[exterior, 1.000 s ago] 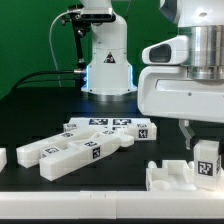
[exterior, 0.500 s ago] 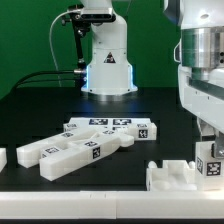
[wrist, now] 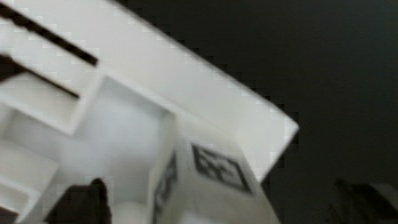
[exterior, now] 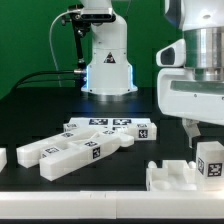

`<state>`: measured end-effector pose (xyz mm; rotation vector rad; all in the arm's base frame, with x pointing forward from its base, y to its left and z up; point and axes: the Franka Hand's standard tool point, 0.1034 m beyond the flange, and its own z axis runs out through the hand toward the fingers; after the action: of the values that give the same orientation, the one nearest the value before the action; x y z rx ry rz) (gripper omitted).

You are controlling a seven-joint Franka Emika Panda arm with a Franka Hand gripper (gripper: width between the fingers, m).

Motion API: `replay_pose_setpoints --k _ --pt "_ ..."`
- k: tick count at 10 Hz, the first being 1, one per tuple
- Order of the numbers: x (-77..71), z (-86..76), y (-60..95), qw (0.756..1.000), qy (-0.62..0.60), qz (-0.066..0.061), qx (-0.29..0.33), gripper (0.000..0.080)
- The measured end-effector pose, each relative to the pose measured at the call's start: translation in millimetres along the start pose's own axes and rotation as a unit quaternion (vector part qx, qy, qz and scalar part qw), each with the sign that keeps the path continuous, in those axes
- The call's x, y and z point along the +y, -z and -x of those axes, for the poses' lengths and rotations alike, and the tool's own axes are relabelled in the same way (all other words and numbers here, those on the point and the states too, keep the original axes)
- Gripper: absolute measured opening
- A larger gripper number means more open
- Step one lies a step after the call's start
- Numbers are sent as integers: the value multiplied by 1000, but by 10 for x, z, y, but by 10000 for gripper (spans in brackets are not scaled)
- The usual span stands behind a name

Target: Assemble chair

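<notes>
The gripper (wrist: 222, 205) is seen spread apart, with nothing clamped; the upright tagged block (exterior: 208, 160) is found directly beneath it.

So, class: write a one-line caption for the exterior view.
Gripper above a tagged chair block; other chair parts lie loose nearby.

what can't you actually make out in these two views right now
Upright tagged piece: exterior view's right edge cuts it off.
White part at the exterior view's left edge: mostly out of frame.
Tag in the wrist view: blurred, pattern unreadable.
Tags on the parts pile: too small to read.
</notes>
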<state>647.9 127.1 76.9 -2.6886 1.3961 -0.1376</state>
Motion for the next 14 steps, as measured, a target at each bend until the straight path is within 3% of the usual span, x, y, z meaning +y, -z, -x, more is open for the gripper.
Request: replay_pose_setpoints --k 4,5,6,7,8,9,10,11,12,14 --pt "14 -53 6 986 165 3 3 648" --pt "17 -63 6 959 284 9 4 649" --pt "23 -73 -26 915 403 12 -14 649" --pt "19 -48 -67 910 414 12 -20 649" --pt "19 -53 -67 912 410 12 -20 649" --pt "21 -54 -68 919 394 12 -19 542" --pt "21 -55 -68 926 377 12 -19 542" --pt "26 -63 -68 940 341 13 -19 368" --pt "49 -89 -76 961 277 18 -17 288" --pt "69 -154 -67 985 169 21 -13 288"
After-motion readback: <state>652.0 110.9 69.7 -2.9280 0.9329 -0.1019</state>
